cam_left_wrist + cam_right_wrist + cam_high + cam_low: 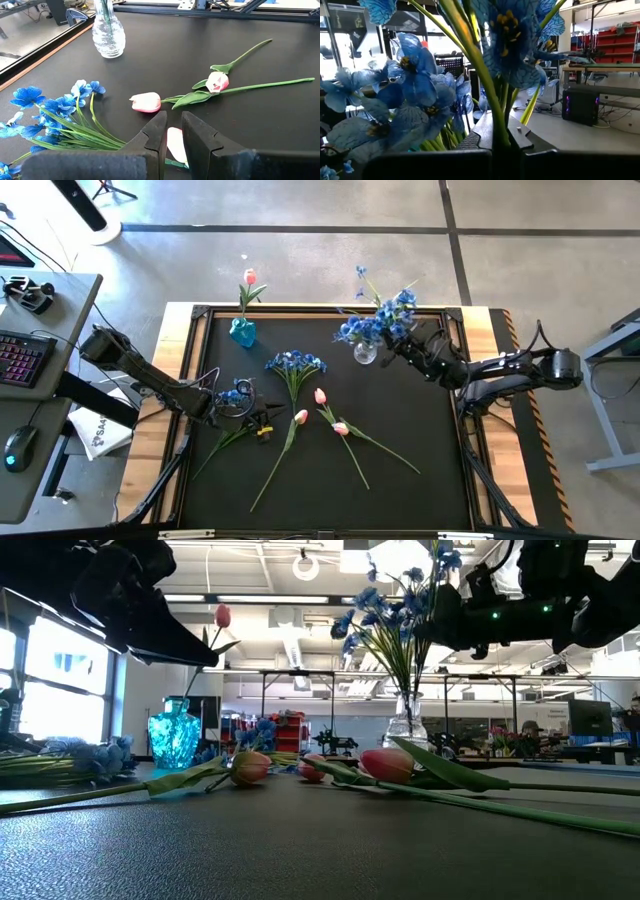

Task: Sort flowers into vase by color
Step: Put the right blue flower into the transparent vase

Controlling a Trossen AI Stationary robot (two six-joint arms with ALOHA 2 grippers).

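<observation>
The right pincer is clamped on a blue stem at the clear vase, while only the left wrist view shows the left pincer narrowly parted over a pink tulip on the tabletop.

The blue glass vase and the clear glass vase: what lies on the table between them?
A bunch of blue flowers: the high view shows it on the black mat between the blue glass vase and the clear glass vase.

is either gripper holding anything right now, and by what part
The right gripper is shut on the green stems of a blue flower bunch standing in the clear vase. The left gripper holds nothing.
</observation>
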